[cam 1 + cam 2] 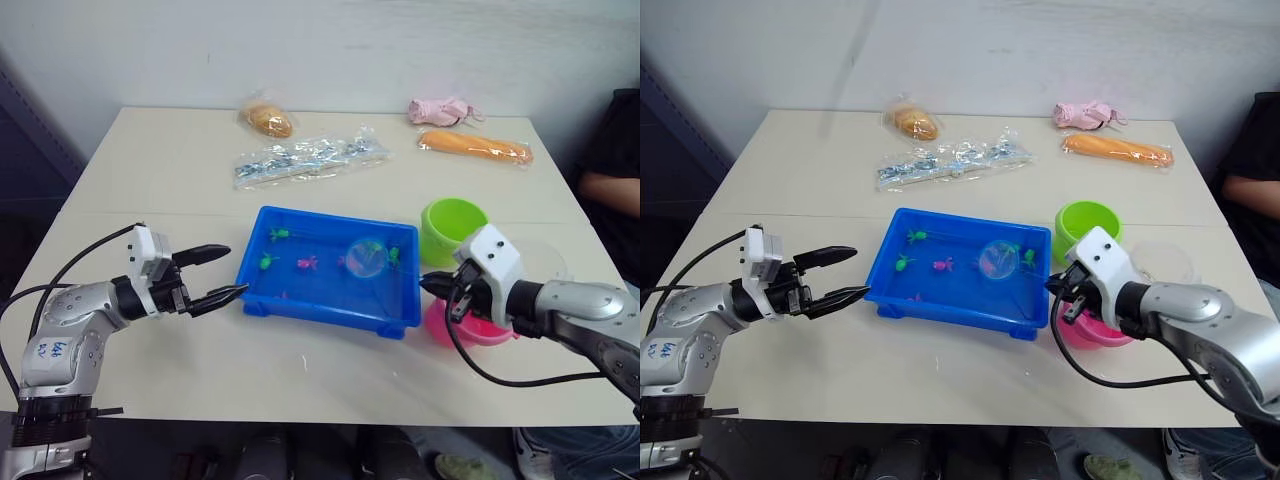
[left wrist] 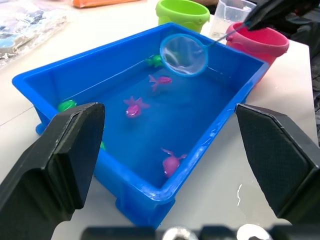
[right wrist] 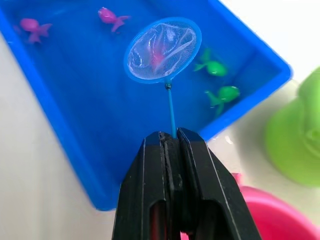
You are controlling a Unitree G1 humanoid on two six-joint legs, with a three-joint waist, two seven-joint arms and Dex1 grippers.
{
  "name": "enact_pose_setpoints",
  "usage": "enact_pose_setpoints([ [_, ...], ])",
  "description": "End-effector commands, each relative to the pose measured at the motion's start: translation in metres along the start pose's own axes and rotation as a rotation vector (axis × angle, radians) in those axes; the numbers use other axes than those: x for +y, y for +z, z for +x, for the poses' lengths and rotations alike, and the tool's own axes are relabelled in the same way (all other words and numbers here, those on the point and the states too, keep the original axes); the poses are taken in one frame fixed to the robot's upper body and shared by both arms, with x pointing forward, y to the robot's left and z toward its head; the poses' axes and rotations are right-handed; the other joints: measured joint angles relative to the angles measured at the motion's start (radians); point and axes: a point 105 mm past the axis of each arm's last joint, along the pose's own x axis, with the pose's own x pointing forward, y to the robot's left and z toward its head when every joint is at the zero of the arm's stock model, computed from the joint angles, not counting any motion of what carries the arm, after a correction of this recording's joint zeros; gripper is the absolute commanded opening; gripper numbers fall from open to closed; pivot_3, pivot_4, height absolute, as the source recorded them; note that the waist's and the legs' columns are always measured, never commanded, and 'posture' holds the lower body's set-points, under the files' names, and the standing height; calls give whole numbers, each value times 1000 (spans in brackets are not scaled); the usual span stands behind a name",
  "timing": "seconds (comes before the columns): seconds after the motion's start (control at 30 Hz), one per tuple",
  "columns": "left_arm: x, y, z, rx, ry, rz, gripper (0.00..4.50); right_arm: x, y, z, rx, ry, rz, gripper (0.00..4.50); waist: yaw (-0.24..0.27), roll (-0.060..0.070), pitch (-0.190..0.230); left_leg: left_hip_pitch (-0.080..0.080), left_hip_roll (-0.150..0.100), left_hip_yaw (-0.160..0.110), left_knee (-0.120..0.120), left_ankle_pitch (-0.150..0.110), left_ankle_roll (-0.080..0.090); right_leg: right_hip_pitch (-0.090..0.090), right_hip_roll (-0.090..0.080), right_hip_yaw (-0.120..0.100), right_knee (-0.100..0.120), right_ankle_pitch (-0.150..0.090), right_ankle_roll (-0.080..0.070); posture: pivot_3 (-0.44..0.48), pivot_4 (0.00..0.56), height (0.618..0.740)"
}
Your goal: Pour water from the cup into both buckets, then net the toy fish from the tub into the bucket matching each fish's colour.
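the right gripper (image 3: pixel 172 137) is pinched tight on the thin handle of the net (image 3: pixel 162 50), gripping it at the far end so the hoop reaches out over the tub (image 1: pixel 262 302) while the arm stays clear of the rim. the hoop hangs just above the water on the green-bucket side, with a pink fish (image 3: pixel 159 56) seen through the mesh, though i cannot tell whether it lies in the net or under it. two green fish (image 3: pixel 216 68) float just beside the hoop, and more pink fish (image 2: pixel 134 106) are spread toward the other end. the right gripper itself sits above the pink bucket (image 1: pixel 447 331), just beside the tub's right end, which looks handy for a short swing to tip a pink catch in. the green bucket (image 1: pixel 452 230) stands close behind the pink one, and the cup (image 2: pixel 231 12) is next to them, clear and upright. the left gripper (image 1: pixel 218 273) has its fingers spread wide and holds nothing; it hovers off the tub's left end, probably parked there to stay out of the way or to steady the tub if needed. on the far side of the table (image 1: pixel 150 170) lie some bagged items (image 1: pixel 308 159), apart from the work. judging by the fish in the tub, netting is only starting.
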Motion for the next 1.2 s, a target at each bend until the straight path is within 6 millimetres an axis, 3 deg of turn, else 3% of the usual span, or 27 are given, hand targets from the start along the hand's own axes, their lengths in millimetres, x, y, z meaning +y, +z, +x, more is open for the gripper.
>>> enact_pose_setpoints([
  [0.03, -6, 9, 0, -25, 0, 26, 4474, -11, 5, -4, 12, -47, -69, 0, 0, 0, 0, 0, 0, 0, 0, 0, 0, 0, 0, 0, 0, 0, 0, 0, 150, 740],
  [0.27, -9, 8, 4, -29, -6, 15, 4474, -26, 1, 5, 60, -128, -169, 0, -2, 0, 0, 0, 0, 0, 0, 1, -1, 0, 0, 0, 1, 0, 0, 0, 150, 740],
  [0.63, -8, 9, 6, -19, -19, 14, 4474, -16, 7, 29, 65, -116, -268, 0, -6, 0, 0, 0, 0, 1, 0, 1, -1, -1, 1, 0, 1, 0, 0, 0, 150, 740],
  [0.83, -6, 8, 5, -20, -18, 14, 4474, 6, 16, 37, 26, -10, -185, 0, -15, 0, 0, 0, 0, 0, -1, 1, -1, -1, 1, -1, 1, 0, 0, 0, 150, 740],
  [0.93, -5, 7, 4, -22, -14, 11, 4474, 15, 19, 35, 11, 63, -38, 0, -20, 0, 0, 0, 0, 0, -1, 1, -1, -1, 1, -1, 1, 0, 0, 0, 150, 740],
  [1.2, -2, 7, 1, -21, -27, 13, 4474, 9, 12, 9, 5, 112, 240, 0, -18, 0, 0, 0, 0, 0, -1, 1, -1, -1, 1, -1, 1, 0, 0, 0, 150, 740],
])
